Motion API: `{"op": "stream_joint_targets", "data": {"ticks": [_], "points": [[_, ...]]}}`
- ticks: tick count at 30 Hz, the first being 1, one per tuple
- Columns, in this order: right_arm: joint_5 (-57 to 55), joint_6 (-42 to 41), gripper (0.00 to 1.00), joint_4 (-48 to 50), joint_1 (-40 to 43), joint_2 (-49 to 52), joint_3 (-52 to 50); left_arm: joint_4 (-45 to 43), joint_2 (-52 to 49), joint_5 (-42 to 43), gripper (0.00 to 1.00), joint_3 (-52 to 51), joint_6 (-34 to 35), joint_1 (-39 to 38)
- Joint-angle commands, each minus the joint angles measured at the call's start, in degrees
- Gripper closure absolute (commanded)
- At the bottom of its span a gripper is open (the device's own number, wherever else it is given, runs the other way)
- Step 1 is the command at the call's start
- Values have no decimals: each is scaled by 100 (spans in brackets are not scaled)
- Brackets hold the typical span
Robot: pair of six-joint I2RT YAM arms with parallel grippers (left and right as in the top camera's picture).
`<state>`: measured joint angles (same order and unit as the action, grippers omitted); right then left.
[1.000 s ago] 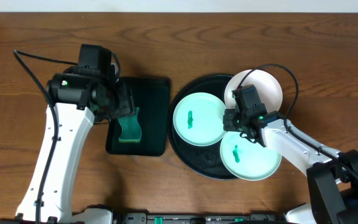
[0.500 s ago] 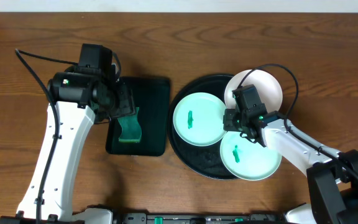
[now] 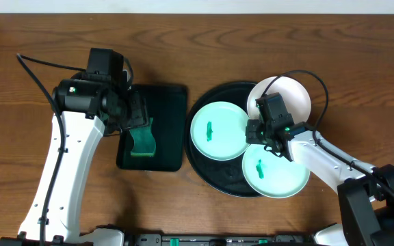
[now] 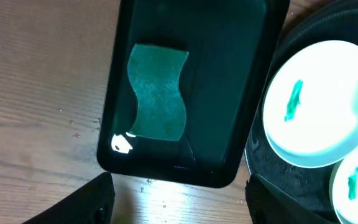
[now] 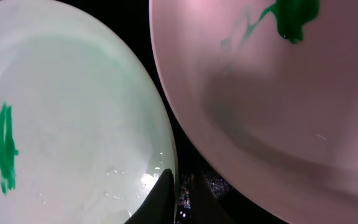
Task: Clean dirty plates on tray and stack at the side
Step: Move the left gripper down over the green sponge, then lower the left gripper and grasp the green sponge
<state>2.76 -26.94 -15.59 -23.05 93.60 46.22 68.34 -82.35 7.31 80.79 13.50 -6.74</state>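
Black round tray (image 3: 217,176), centre-right: your right gripper (image 5: 178,194) sits nearly closed at the rim of a mint plate (image 3: 216,131), grip uncertain; your left gripper (image 3: 137,117), upper left, gapes wide, empty.

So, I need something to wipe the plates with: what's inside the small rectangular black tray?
A green wavy-edged sponge lies flat in the rectangular tray, with a bright glint beside it. Nothing else shows. Whatever is beneath the sponge is covered.
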Motion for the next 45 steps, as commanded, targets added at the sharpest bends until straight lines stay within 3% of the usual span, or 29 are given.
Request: {"op": "stream_joint_targets", "data": {"ticks": [1,12,20,26,33,41,43,45], "points": [[-79,22,92,17,-31,-59,-20,13,-13,-52,32,-44,-26,31],[-81,24,90,87,-31,26,-39,15,-13,-52,32,-44,-26,31],[-81,24,95,168,-28,96,-35,15,-13,-52,32,-44,-28,31],[-81,22,91,111,-31,144,-37,13,-13,-52,32,-44,-26,31],[-79,20,98,214,-31,306,-35,15,-13,-52,32,-44,-26,31],[-79,20,99,170,-26,186,-9,28,-13,-55,32,-44,-28,31],[-76,20,99,170,-26,186,-9,11,-13,-52,39,-44,-28,31],[-74,22,99,170,-26,186,-9,-9,-13,-57,58,-44,-31,31]]}}
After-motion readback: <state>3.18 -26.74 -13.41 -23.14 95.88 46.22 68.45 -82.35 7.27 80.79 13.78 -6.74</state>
